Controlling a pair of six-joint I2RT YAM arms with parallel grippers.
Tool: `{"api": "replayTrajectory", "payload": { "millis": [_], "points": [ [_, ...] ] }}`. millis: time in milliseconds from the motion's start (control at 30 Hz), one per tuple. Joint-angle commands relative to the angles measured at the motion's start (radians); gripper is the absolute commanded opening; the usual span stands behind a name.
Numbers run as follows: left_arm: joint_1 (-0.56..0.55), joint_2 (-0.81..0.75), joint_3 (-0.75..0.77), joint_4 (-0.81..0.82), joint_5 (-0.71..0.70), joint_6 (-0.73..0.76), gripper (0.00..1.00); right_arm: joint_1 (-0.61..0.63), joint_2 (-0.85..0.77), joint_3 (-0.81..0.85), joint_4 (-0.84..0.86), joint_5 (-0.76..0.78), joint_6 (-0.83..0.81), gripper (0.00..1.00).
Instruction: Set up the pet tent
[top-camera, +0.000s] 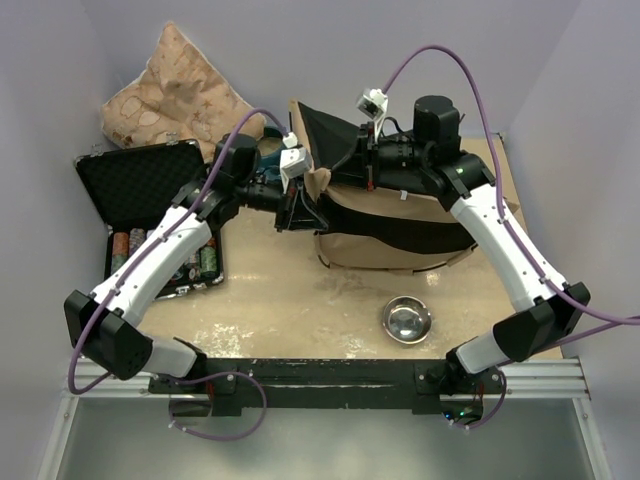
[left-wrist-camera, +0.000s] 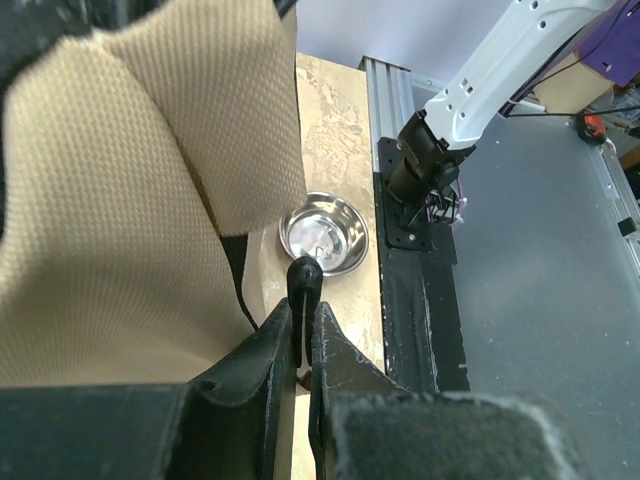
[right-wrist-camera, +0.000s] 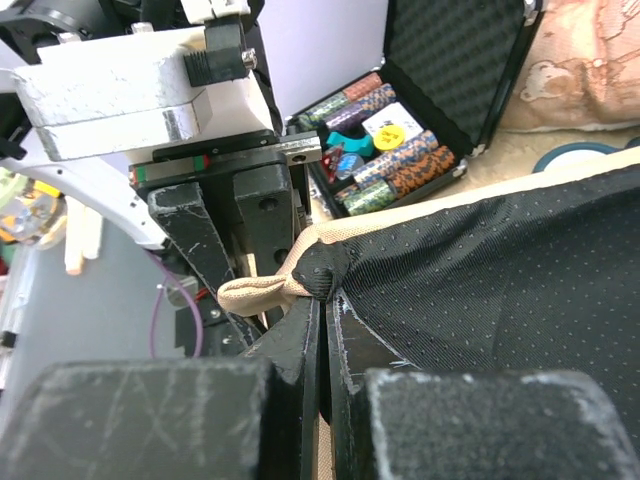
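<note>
The tent (top-camera: 375, 255) is held up, partly open, at the back middle of the bench (top-camera: 280, 300), between the two arms and behind the bowl (top-camera: 407, 320), not yet standing. The left claw (left-wrist-camera: 303, 318) is nearly closed on a thin dark tip, probably a pole end (left-wrist-camera: 305, 275). The right claw (right-wrist-camera: 322, 318) is pinched shut on a bunched corner where tan hem meets black lining. The claws sit close together at the tent's left end. To do this step well, hold both pinches firm, then lift and draw apart evenly, so the fabric spreads without twisting. The small fabric bite looks likeliest to slip.
</note>
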Motion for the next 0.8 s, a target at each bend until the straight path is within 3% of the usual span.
{"api": "replayTrajectory", "payload": {
  "millis": [0,767],
  "points": [
    [-0.01,0.036,0.049,-0.028,-0.048,-0.042,0.0,0.036,-0.062,-0.002,0.003,0.008,-0.045,0.0],
    [-0.011,0.051,0.107,-0.033,-0.057,-0.049,0.0,0.062,-0.081,-0.014,-0.138,0.08,-0.262,0.0]
  ]
}}
